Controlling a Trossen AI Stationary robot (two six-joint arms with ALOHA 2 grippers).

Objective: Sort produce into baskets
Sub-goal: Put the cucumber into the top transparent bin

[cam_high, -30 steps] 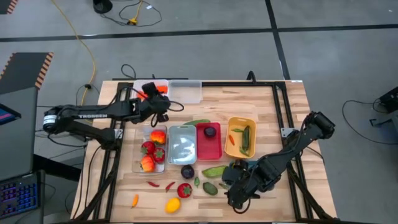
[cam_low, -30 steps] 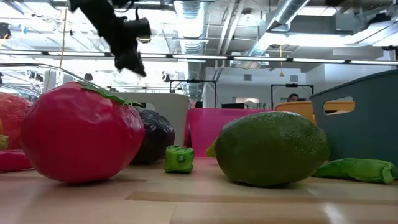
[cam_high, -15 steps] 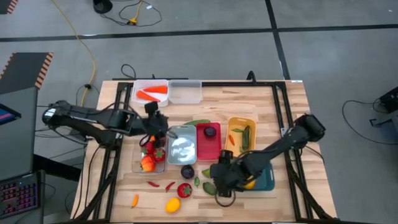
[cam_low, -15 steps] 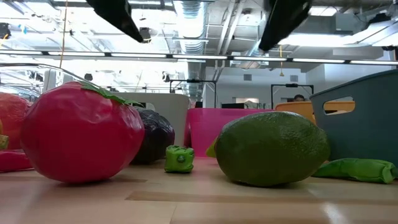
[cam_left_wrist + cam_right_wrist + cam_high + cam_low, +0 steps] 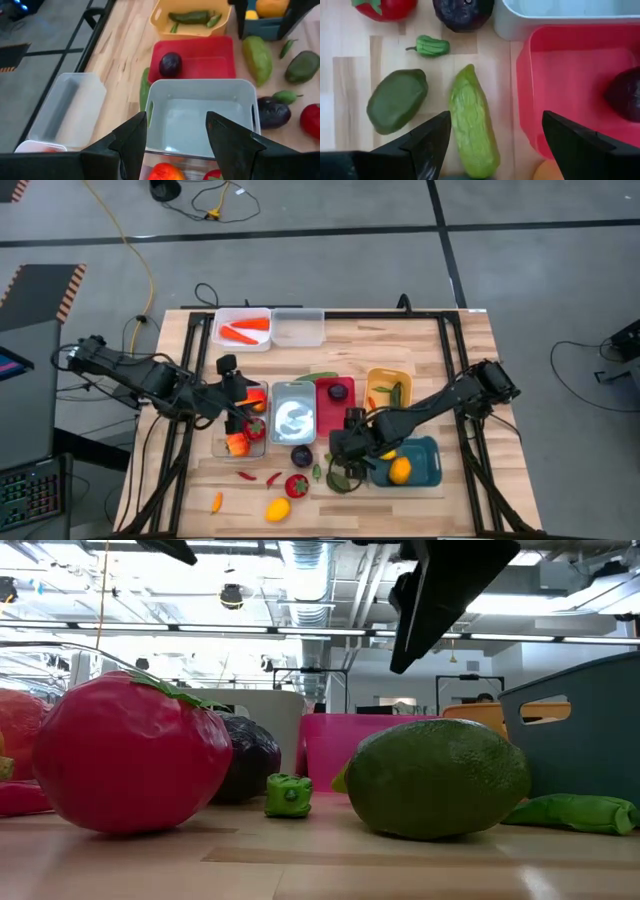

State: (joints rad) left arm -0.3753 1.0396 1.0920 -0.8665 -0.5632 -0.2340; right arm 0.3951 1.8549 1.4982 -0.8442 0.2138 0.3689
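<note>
My left gripper (image 5: 243,402) hangs open and holds nothing, above the clear basket (image 5: 244,442) of red fruits and beside the silver-grey basket (image 5: 200,112). My right gripper (image 5: 495,145) is open above a light green pod (image 5: 472,122) that lies flat on the table next to a dark green avocado (image 5: 397,100); its fingers stand on either side of the pod without touching it. A plum (image 5: 339,390) lies in the red basket (image 5: 336,418), and a yellow fruit (image 5: 399,470) in the teal basket (image 5: 420,455). Carrots (image 5: 243,332) lie in the white basket (image 5: 226,317).
Loose on the near table: a plum (image 5: 301,455), a red tomato (image 5: 297,485), a small green pepper (image 5: 431,45), chilies (image 5: 246,475), a lemon (image 5: 278,508), a small carrot (image 5: 217,502). The yellow basket (image 5: 377,379) holds green pieces. A clear basket (image 5: 298,327) stands at the far edge.
My left gripper has swung from over the white basket at the far edge toward the near side, to above the clear basket of red fruits. My right gripper has gone left and down from beside the teal basket to above the green pod, turning as it went.
</note>
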